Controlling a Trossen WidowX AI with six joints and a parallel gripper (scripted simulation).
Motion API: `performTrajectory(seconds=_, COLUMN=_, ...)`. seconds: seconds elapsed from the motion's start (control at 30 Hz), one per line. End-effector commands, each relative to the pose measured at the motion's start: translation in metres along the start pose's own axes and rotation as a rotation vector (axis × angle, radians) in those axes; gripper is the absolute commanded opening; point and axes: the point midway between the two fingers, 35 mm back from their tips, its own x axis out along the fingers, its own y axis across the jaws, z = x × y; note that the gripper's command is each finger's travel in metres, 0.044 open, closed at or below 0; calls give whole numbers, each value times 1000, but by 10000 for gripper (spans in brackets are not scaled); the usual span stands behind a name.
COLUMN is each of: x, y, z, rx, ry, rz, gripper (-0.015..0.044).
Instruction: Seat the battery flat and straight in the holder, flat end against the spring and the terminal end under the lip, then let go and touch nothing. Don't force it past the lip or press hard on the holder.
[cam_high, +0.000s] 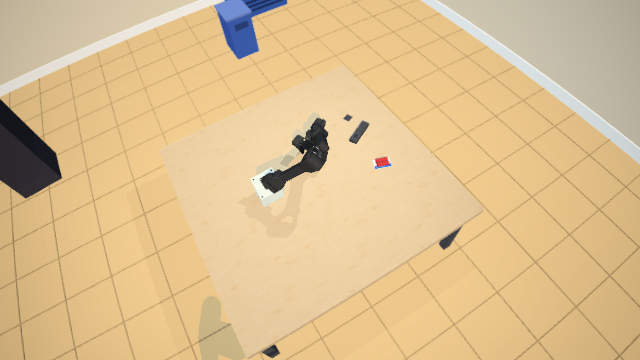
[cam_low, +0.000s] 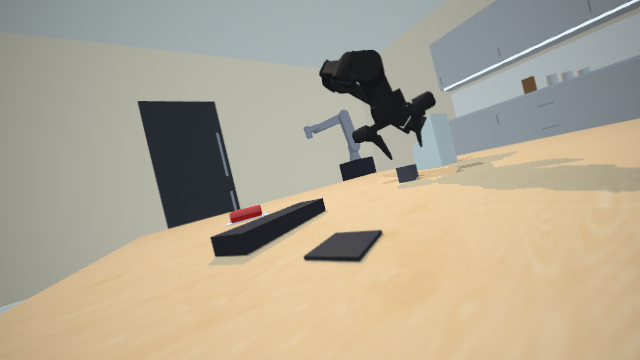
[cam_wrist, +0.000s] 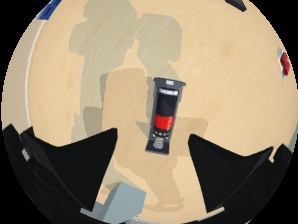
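A black battery with a red band (cam_wrist: 164, 111) lies lengthwise in the dark holder (cam_wrist: 158, 144) (cam_low: 407, 173) on the wooden table (cam_high: 350, 215). In the wrist view it looks straight in the holder, red part nearer the camera. My gripper (cam_wrist: 153, 136) (cam_low: 403, 148) (cam_high: 315, 132) is open and hangs a little above the holder. Its fingers stand wide to either side and are clear of the battery. In the top view the arm hides the holder.
A long black bar (cam_high: 359, 132) (cam_low: 267, 227), a flat dark square (cam_high: 348, 118) (cam_low: 344, 245) and a red block on a small plate (cam_high: 382, 162) (cam_low: 245, 213) lie on the table beyond the holder. The arm's white base plate (cam_high: 261, 194) sits behind the gripper.
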Motion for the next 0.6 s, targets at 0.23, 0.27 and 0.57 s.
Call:
performTrajectory(seconds=0.23, x=-36, y=6, z=1, rx=19, ry=-33, rz=6, gripper=440)
performTrajectory(seconds=0.27, x=-36, y=6, z=1, rx=19, ry=-33, rz=6, gripper=440)
performTrajectory(seconds=0.57, x=-36, y=6, z=1, rx=19, ry=-33, rz=6, gripper=440)
